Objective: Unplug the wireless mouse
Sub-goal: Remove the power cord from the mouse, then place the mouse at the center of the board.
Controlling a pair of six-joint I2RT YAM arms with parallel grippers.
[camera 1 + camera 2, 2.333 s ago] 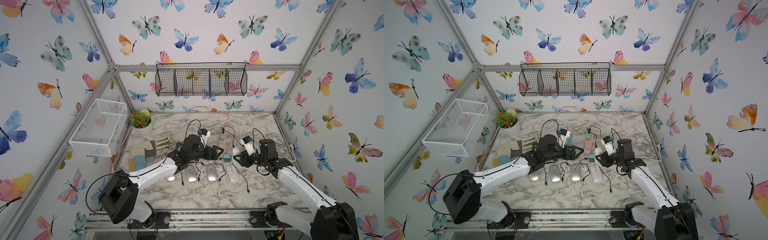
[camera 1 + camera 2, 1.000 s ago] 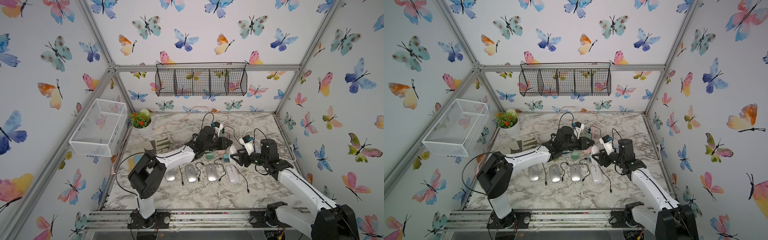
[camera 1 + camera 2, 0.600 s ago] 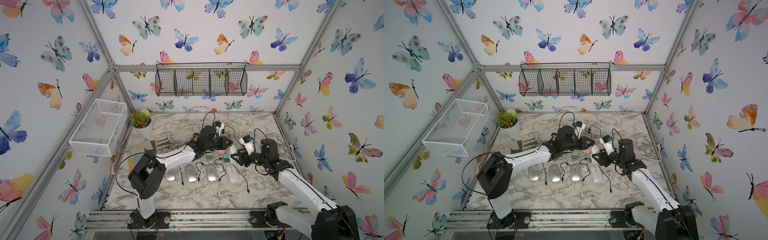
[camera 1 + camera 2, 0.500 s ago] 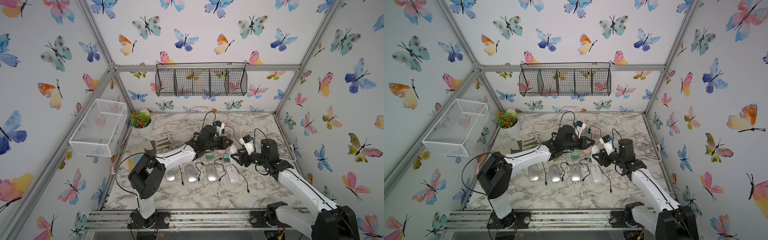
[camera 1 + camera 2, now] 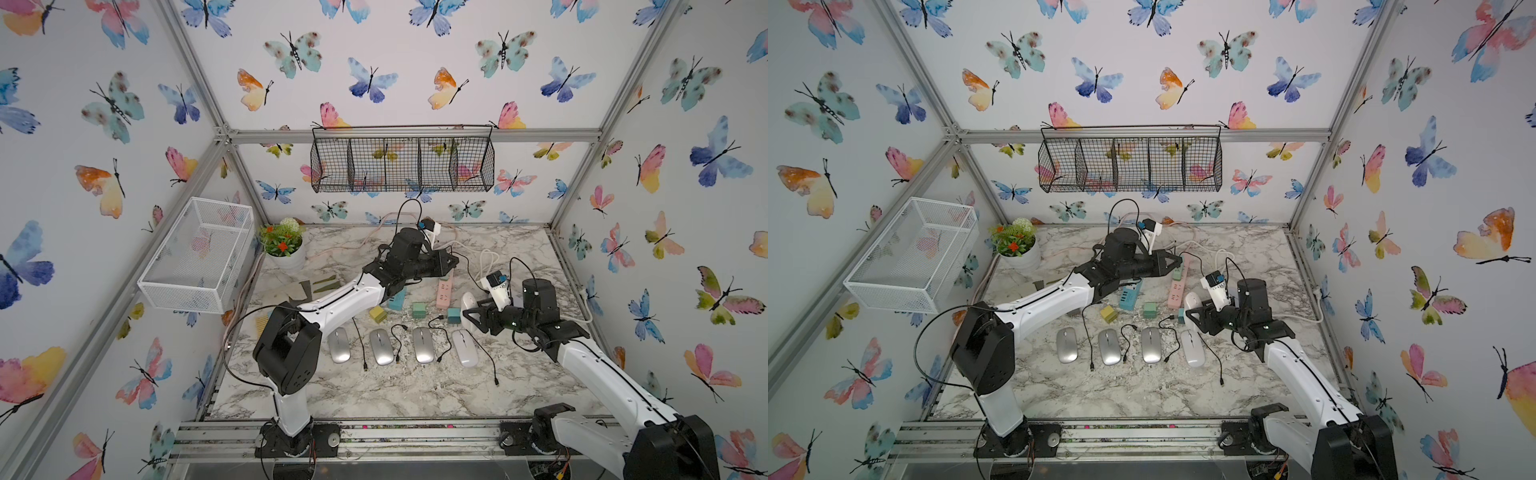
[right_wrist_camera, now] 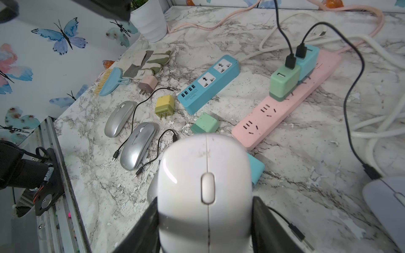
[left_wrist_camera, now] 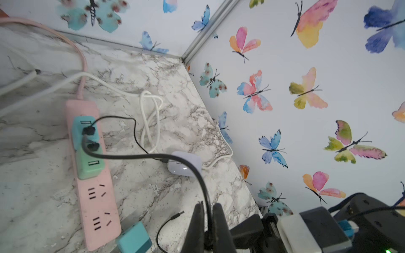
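The 3 silver mice [image 5: 381, 347] and 1 white mouse [image 5: 464, 348] are lying in a row on the marble table [image 5: 374, 386], below and in front of the right gripper [image 6: 205, 202].

The right gripper's jaws are standing apart and clamping the 2 sides of the wireless mouse [image 6: 205, 166]. This is a white unit with its scroll wheel facing the wrist camera, and it is being held above the table. Whether a lead is plugged into it cannot be told.

Just beyond the held mouse's nose, a pink power strip [image 6: 263, 118] is lying flat. It is carrying 1 green adapter [image 6: 283, 84] and 1 teal adapter [image 6: 306, 61], each with a black plug seated in it.

Farther out, the left gripper [image 7: 207, 208] is hanging near the strip with its jaws together. They are pinching a black cable [image 7: 135, 156] that is running from the green adapter.

Beyond the left gripper's fingertips, a lilac mouse [image 7: 184, 163] is resting on the table. A 2nd black lead [image 7: 114, 117] is joining it to the teal adapter.
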